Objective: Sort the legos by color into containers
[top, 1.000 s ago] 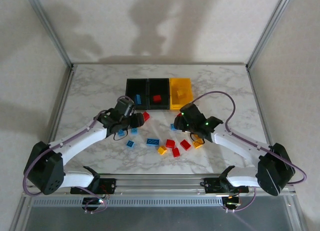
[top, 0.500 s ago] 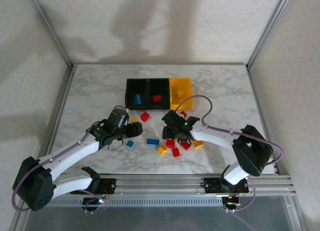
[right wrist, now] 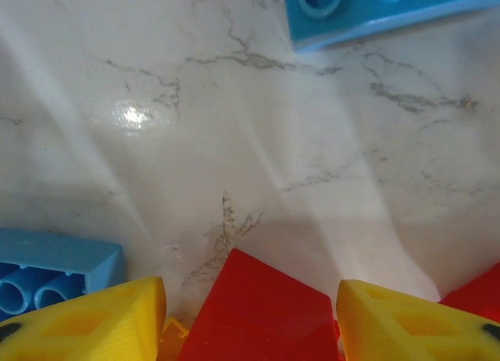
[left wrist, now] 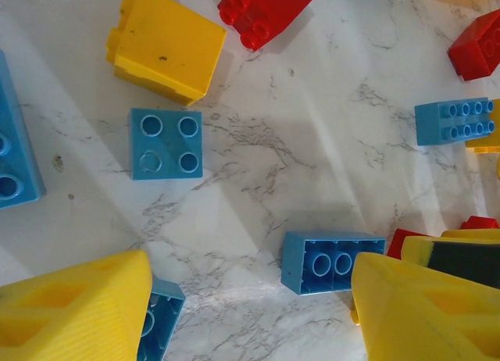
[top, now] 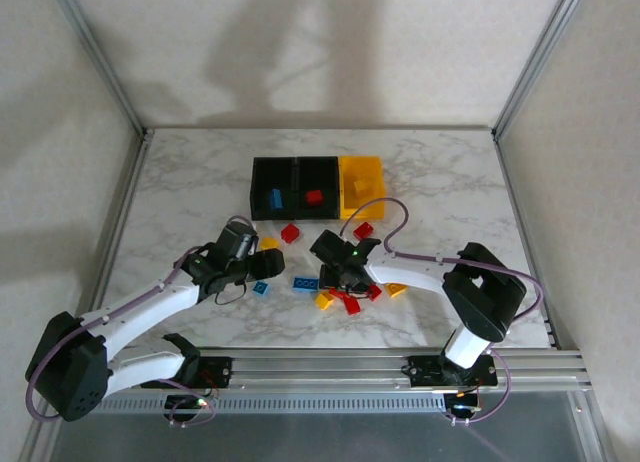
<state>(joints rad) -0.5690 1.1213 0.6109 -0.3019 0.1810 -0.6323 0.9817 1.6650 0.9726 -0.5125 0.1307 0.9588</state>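
Marble tabletop (top: 190, 182), right gripper (right wrist: 251, 294) apparently astride red lego (right wrist: 250, 334)

Soft overhead light; sharp from above, blurred up close.
The marble surface (top: 190, 182) is bright from above, with 2 broad dim shadows on the back wall (top: 320, 52). A small glare spot (right wrist: 133, 115) shines in the right wrist view; faint shadow bands cross both wrist views, where the left claw (left wrist: 250, 298) and right claw (right wrist: 250, 314) blur at the bottom edge.
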